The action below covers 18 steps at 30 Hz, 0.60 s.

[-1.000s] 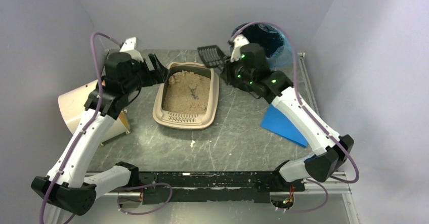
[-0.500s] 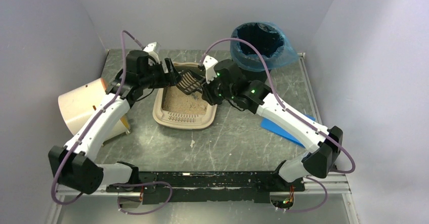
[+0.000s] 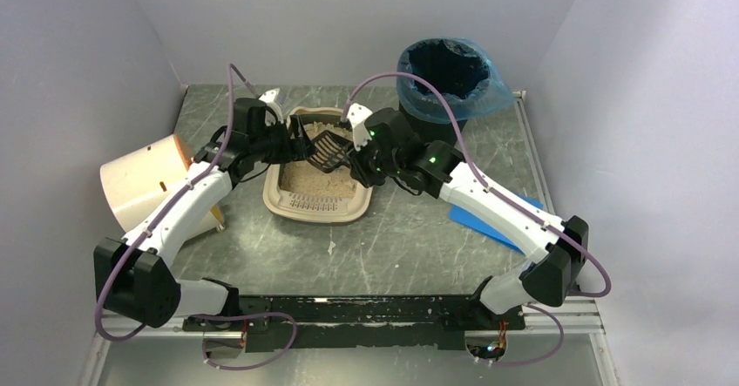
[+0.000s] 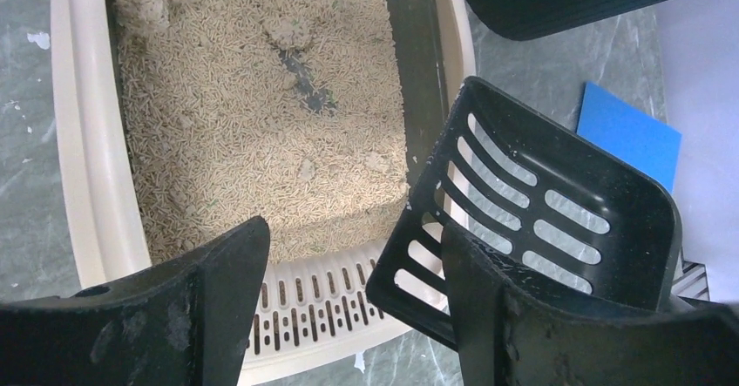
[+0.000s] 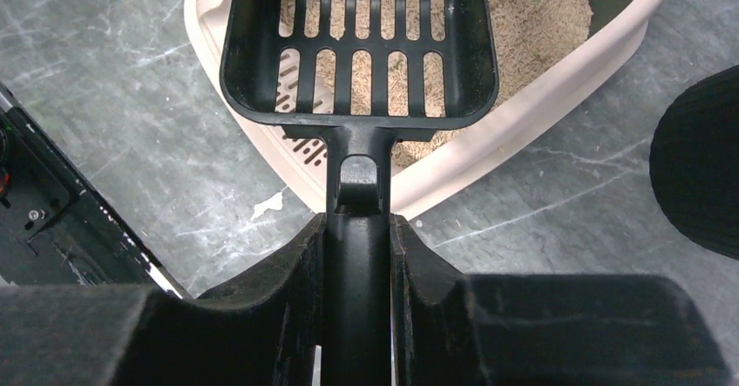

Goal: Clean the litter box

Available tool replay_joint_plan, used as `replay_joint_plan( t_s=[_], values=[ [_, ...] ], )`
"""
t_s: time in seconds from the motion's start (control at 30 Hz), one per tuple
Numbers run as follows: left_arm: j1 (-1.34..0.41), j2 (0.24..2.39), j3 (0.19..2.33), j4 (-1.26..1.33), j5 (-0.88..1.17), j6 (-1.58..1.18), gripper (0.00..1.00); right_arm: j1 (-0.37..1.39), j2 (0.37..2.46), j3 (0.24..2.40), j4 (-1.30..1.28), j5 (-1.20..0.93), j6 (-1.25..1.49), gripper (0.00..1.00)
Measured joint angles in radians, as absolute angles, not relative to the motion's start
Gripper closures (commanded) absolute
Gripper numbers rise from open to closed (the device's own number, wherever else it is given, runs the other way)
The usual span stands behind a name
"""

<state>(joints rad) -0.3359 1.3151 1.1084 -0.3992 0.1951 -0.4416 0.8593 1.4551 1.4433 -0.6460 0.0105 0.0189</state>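
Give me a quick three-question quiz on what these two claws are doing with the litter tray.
1. True or false: the left claw holds the scoop.
2. The scoop hangs over: A the litter box, B the cream drum, C the blue sheet.
3. What colour is the liner of the bin?

Key:
1. False. The left claw is open, and the right claw grips the scoop's handle.
2. A
3. Blue

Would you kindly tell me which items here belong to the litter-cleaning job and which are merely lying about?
In use: beige plastic litter tray; black slotted plastic scoop in the right pincer; black round bin with blue liner.
Lying about: cream cylindrical drum; flat blue sheet.
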Motion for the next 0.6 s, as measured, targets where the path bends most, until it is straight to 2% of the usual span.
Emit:
replay_joint_plan(
  t_s=[0.1, 0.27, 0.37, 0.43, 0.53, 0.6],
  values=[
    [-0.337, 1.323, 1.102, -0.4, 0.194, -0.44, 0.26, 0.86, 1.456, 1.438, -0.656, 0.01, 0.018, 0.83],
    [-0.337, 1.34, 1.102, -0.401, 0.192, -0.429, 0.29, 0.86, 1.46, 1.422, -0.657, 0.012, 0.017, 0.8],
    [-0.337, 1.348, 1.102, -0.406, 0.183, -0.422, 0.31, 0.86, 1.479, 1.422, -0.655, 0.011, 0.019, 0.84],
    [-0.337, 1.351, 1.102, -0.414, 0.182, -0.416, 0.3, 0.86, 1.489, 1.422, -0.654, 0.014, 0.024, 0.91],
    [-0.337, 1.353, 1.102, -0.421, 0.182, -0.409, 0.23, 0.86, 1.498, 1.422, -0.649, 0.015, 0.037, 1.0],
    [-0.337, 1.353, 1.103, -0.431, 0.178, -0.403, 0.19, 0.859, 1.501, 1.422, -0.65, 0.018, 0.043, 1.0]
  ],
)
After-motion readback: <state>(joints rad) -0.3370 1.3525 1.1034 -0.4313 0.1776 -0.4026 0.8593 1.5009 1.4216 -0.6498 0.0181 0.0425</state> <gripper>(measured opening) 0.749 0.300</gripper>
